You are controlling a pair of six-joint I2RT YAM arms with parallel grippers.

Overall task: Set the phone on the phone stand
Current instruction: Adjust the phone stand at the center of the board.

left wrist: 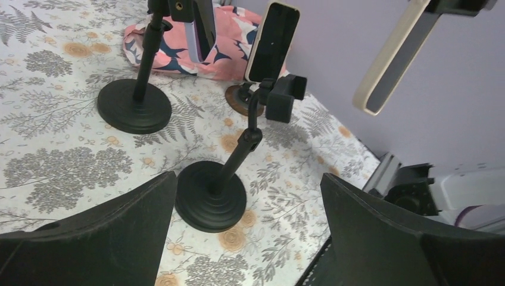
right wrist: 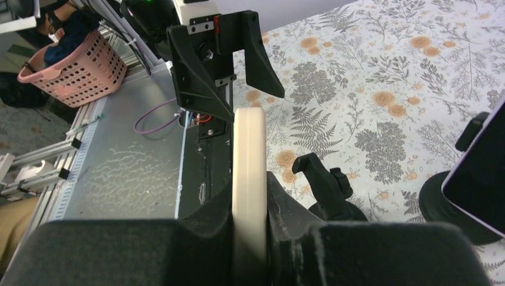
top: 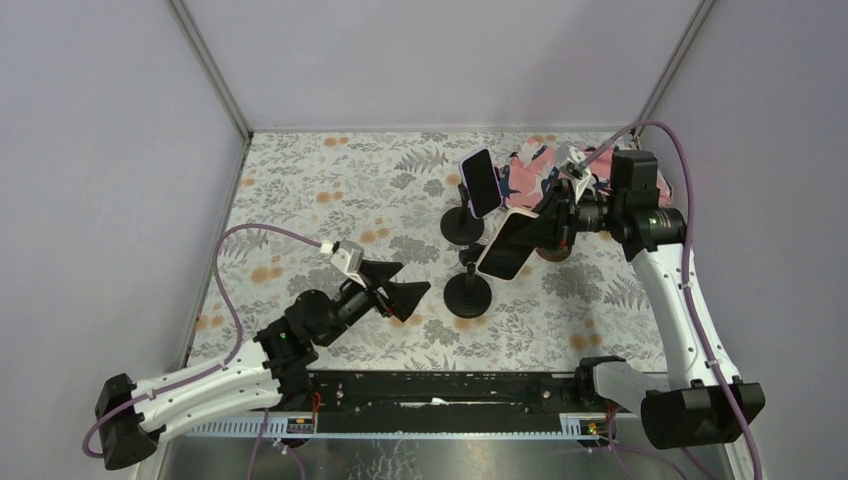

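Observation:
My right gripper is shut on a phone in a cream case, held tilted in the air just above and to the right of the empty black phone stand. In the right wrist view the phone's cream edge stands between my fingers, and the stand's clamp head is just to its right. In the left wrist view the empty stand with its clamp head is ahead of my open, empty left gripper, and the held phone hangs at the upper right. The left gripper sits left of the stand's base.
A second black stand holds another phone. A third phone stands on a brown-based stand. A pink patterned cloth lies at the back right. A pink basket stands off the table.

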